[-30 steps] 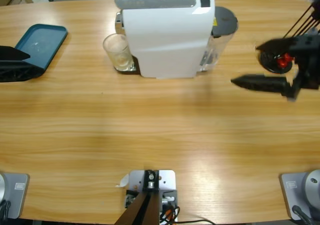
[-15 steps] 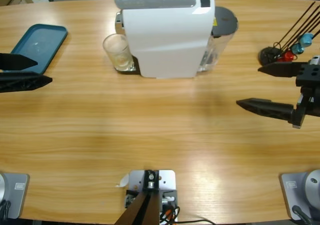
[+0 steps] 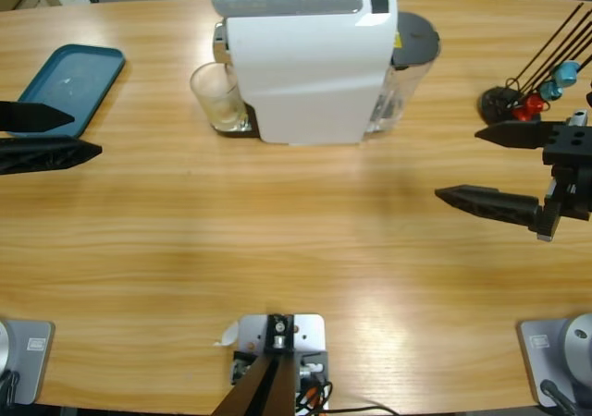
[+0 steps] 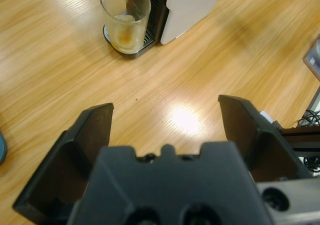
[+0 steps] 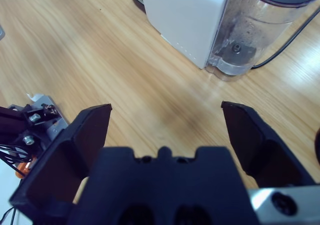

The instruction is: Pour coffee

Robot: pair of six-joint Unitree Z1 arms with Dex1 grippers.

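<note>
1. White coffee machine [image 3: 310, 65] stands at the table's [image 3: 277, 250] far edge, near the middle. A clear water tank [image 3: 404, 79] with a dark lid sits on its right side, seen from above.
2. Clear glass [image 3: 219, 96] stands upright on the machine's drip tray, at the machine's left side in the high view. Left wrist view shows a little pale liquid with an orange-brown patch in the bottom of the glass [image 4: 125, 19].
3. Left gripper [image 3: 69, 131] comes in from the table's left edge, jaws spread wide, holding nothing. It is well apart from the glass; bare wood lies between the jaws in its wrist view.
4. Right gripper [image 3: 458, 162] comes in from the table's right edge, jaws also spread wide and empty. It points toward the machine and is short of it. Its wrist view looks along the wood to the machine's white body [image 5: 185, 15] and the water tank [image 5: 250, 35], with a dark cable running off behind the tank.
5. Teal tray [image 3: 69, 83] lies flat near the far left corner, just beyond the left gripper.
6. Small dark holder with thin black sticks [image 3: 536, 65], tipped red and blue, stands near the table's right edge, just beyond the right gripper.
</note>
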